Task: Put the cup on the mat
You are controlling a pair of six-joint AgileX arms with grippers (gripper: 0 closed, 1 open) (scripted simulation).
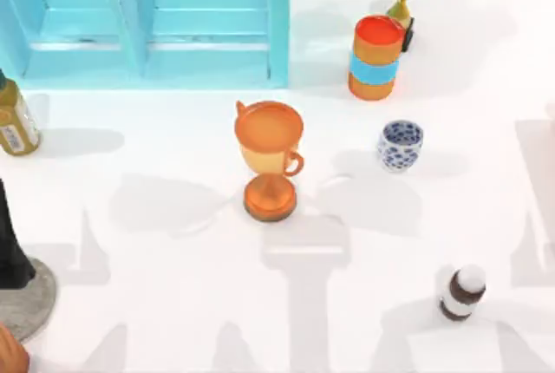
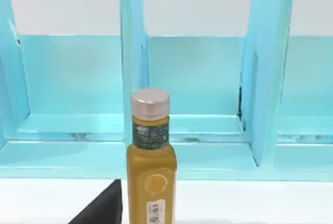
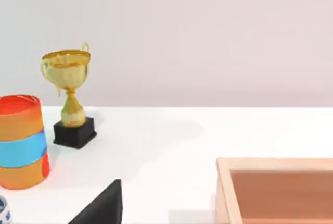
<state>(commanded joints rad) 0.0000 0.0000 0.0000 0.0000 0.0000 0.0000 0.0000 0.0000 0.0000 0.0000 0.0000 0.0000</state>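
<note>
Right of centre, cup [image 1: 400,144] stands unobstructed; mat [image 1: 30,299] at left edge.

light: bright, even | shadows: soft, grey, on white table [image 1: 173,321] | glare: little

Overhead camera; wrist cameras low, level.

On your white counter [image 1: 173,321] the small patterned white cup [image 1: 400,144] stands right of the orange handled trophy goblet [image 1: 270,158], with the banded orange cylinder [image 1: 375,57] behind it. The speckled grey round mat [image 1: 33,301] lies far left, well apart.
</note>
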